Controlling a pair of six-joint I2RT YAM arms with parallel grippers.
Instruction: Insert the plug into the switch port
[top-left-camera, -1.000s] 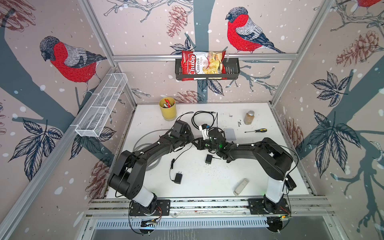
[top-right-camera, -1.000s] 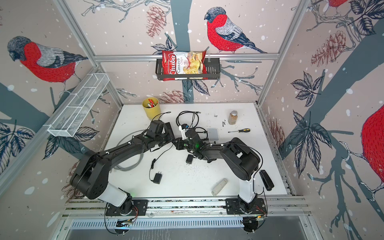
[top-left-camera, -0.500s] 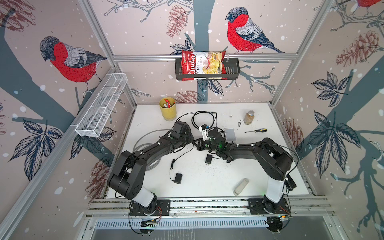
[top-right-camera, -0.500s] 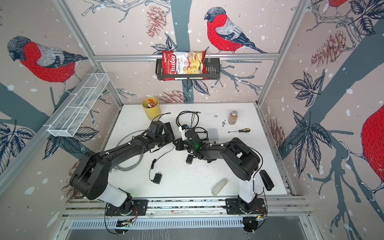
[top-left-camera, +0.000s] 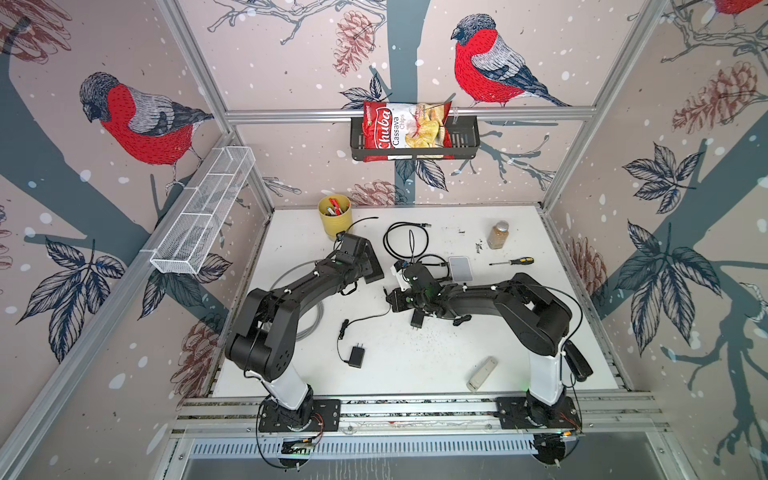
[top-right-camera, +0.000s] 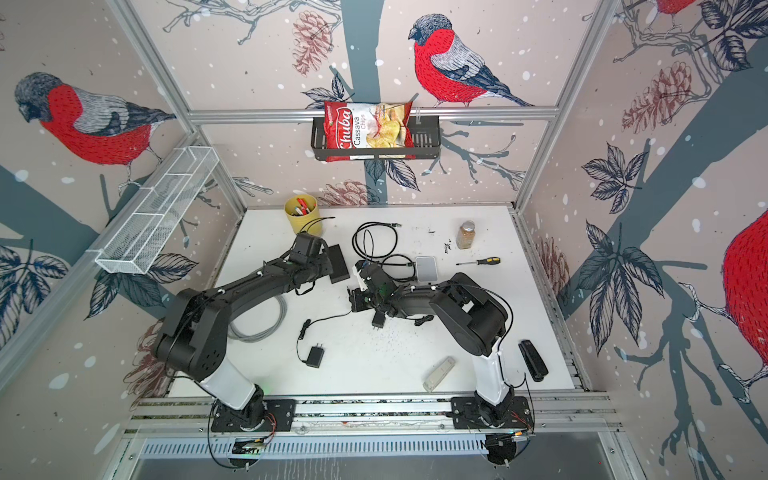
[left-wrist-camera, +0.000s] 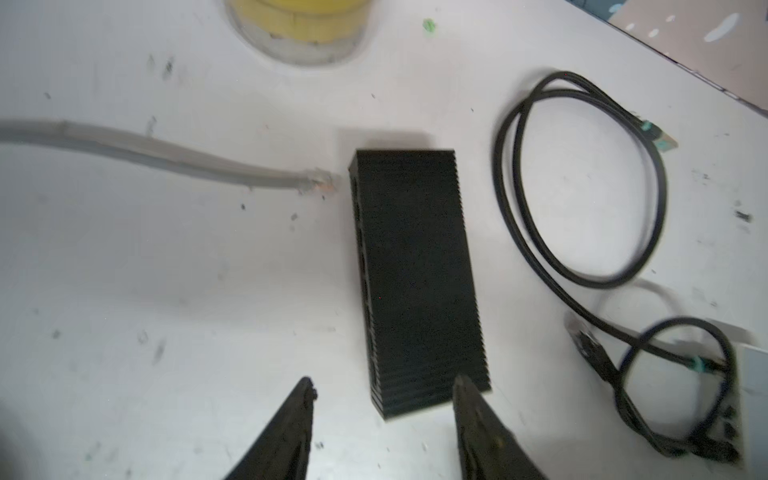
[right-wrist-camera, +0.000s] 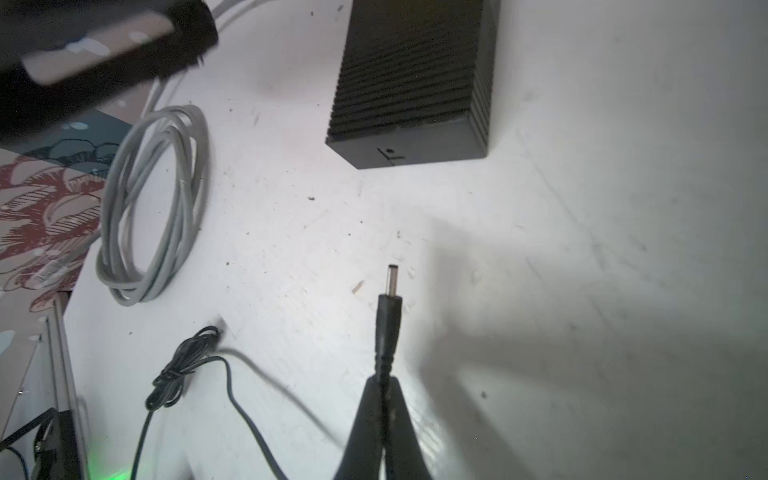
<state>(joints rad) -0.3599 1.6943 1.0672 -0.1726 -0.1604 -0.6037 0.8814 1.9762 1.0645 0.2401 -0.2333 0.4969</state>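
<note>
Aligning: R gripper (right-wrist-camera: 384, 385) is clamping plug (right-wrist-camera: 390, 309), tip pointing at port (right-wrist-camera: 389, 152) on switch (right-wrist-camera: 415, 83), not in yet. L gripper (left-wrist-camera: 384, 380) is hovering, jaws apart, empty. Nxt: straight push in.

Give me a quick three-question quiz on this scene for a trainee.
1. True or false: the right hand holds the plug.
2. Where is the plug's tip relative to the switch? A) seated in its port; B) short of it, aimed at its end face; C) aimed away from it.
3. Fill in: the left hand is ____ (open or shut).

Key: 1 true; 2 B; 3 open.
</note>
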